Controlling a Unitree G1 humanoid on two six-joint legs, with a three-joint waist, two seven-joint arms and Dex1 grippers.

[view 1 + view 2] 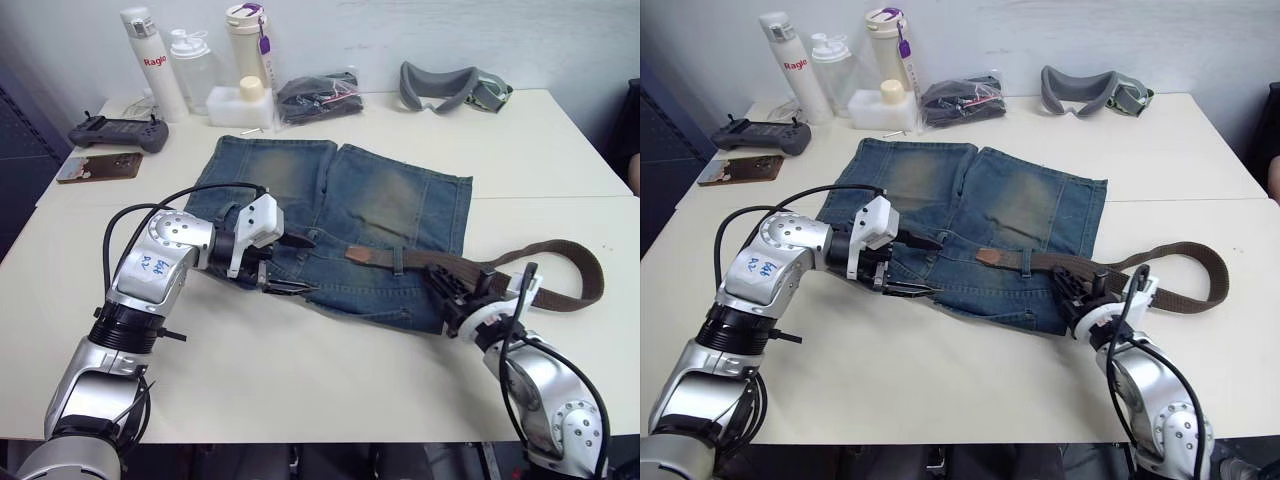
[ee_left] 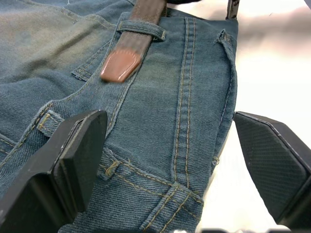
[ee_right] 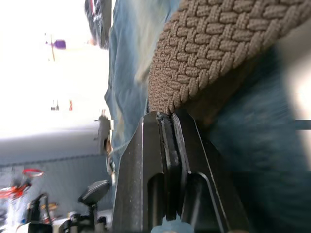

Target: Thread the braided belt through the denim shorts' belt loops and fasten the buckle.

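Now, woven braided belt [image 3: 223,43] on faded denim shorts [image 1: 390,200], leather tip [image 2: 120,65] past belt loop [image 2: 141,28]

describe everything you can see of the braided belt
The braided belt is a long olive-brown woven strap with a reddish-brown leather tip. It lies along the waistband of the denim shorts, passing under a belt loop, its tip past that loop. The rest loops onto the table. The right end effector is shut at the belt's edge.
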